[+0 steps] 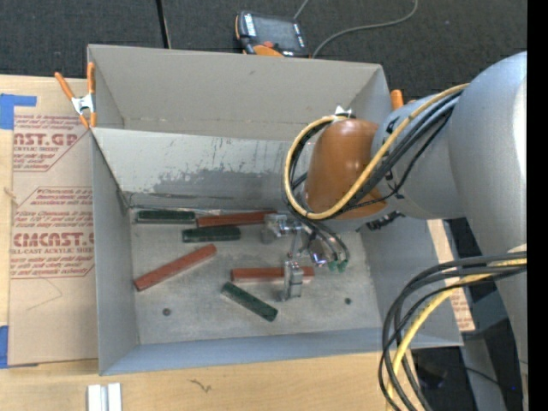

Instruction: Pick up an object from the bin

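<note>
Camera view looks down into a grey metal bin (pixel 202 156) with sloping sheet walls, a scuffed back wall and a dull, speckled floor on which six flat, straight bars lie loose. The landmark is the central red-brown bar (pixel 255 274), lying level across the floor. The gripper (pixel 292 286), a cluster of small bright metal parts, is down at that bar's right end and touches or overlaps it there; whether it is spread, pressed together or pinching the bar cannot be told. Above the gripper the wrist wears a smooth, rounded orange cover (pixel 339 166), ringed by a loop of yellow and black cables (pixel 294 163), and the thick, glossy white arm (pixel 481 144) reaches in from the right. Just below the central bar a dark green bar (pixel 249 301) lies slanted. To its left, apart from it, a tilted red-brown bar (pixel 174 267) slopes up to the right. Above it lies a short dark green bar (pixel 211 235), and farther above, along the foot of the back wall, a back red-brown bar (pixel 231 219) and a long dark green bar (pixel 165 217) lie end to end.
</note>
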You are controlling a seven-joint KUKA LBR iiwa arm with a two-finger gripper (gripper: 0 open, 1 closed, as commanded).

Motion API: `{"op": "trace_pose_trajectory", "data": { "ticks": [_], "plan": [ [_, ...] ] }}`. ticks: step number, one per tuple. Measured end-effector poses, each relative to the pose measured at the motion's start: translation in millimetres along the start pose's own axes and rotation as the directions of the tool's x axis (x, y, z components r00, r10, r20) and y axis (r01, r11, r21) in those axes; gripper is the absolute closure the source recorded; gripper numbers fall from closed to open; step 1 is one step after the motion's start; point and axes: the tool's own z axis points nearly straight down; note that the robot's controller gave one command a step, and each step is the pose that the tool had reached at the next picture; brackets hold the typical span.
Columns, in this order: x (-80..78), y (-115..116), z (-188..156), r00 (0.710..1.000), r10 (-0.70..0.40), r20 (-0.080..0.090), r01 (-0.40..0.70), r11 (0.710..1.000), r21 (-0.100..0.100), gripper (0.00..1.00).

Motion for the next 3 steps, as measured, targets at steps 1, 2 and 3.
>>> {"op": "trace_pose_trajectory", "data": {
  "ticks": [1,2,3],
  "plan": [
    [-0.4,0.5,0.2,1.0,0.0,0.003,0.0,1.0,0.0,0.0],
    [-0.8,0.6,-1.2,1.0,-0.001,0.003,0.001,1.0,0.0,1.0],
    [-1.6,1.0,-31.2,1.0,-0.001,0.006,0.001,1.0,0.0,1.0]
  ]
}}
